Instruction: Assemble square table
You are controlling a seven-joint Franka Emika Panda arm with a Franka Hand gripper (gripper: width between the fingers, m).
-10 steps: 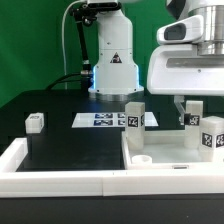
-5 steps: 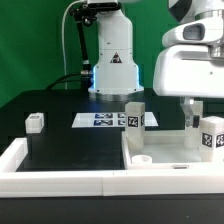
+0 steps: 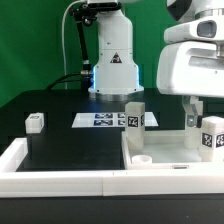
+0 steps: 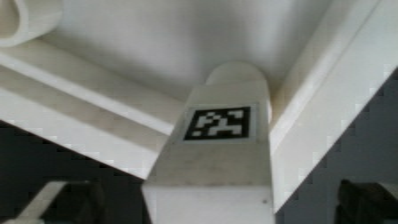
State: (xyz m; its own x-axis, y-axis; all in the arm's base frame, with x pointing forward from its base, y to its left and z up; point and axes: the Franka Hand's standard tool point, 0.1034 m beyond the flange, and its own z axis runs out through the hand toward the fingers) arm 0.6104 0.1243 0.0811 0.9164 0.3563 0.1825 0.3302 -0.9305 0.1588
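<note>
The square table's white top [image 3: 170, 148] lies flat at the exterior view's right. One tagged leg [image 3: 134, 114] stands at its back corner, another tagged leg [image 3: 212, 136] stands at the far right, and a short round piece [image 3: 143, 158] sits near its front. My gripper [image 3: 190, 116] hangs over the leg at the far right. In the wrist view that tagged leg [image 4: 217, 125] sits between my dark fingers [image 4: 50, 204], with a gap on each side. The gripper [image 4: 210, 208] is open and straddles the leg without holding it.
The marker board [image 3: 100, 120] lies in front of the robot base [image 3: 112, 70]. Another small white leg [image 3: 36, 122] lies on its side on the black surface at the exterior view's left. White rim bars [image 3: 60, 180] edge the front and left side.
My gripper has turned in place over the leg. The parts have not moved.
</note>
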